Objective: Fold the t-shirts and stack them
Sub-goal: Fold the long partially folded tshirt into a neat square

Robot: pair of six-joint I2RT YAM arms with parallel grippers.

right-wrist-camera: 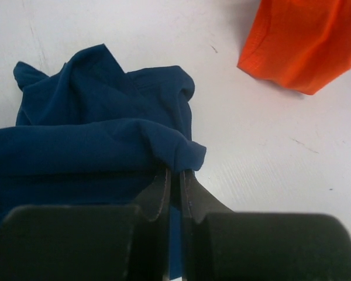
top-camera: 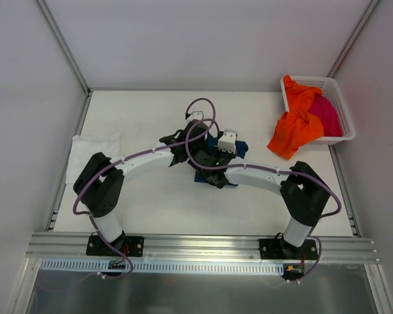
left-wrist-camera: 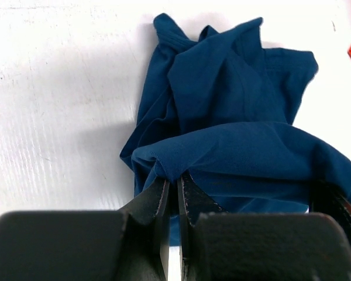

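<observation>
The navy blue t-shirt (top-camera: 239,148) lies bunched at the table's middle, mostly hidden under both wrists. My left gripper (left-wrist-camera: 176,178) is shut on a fold of its cloth (left-wrist-camera: 234,105) at the left corner. My right gripper (right-wrist-camera: 175,172) is shut on a fold of the same shirt (right-wrist-camera: 93,117) at its right corner. The white t-shirt (top-camera: 92,152) lies folded at the table's left edge. The orange t-shirt (top-camera: 298,121) hangs out of the basket onto the table, and also shows in the right wrist view (right-wrist-camera: 298,41). The magenta t-shirt (top-camera: 327,114) lies in the basket.
The white lattice basket (top-camera: 337,91) stands at the table's back right corner. Grey walls close the table at the back and sides. A metal rail (top-camera: 203,245) runs along the near edge by the arm bases.
</observation>
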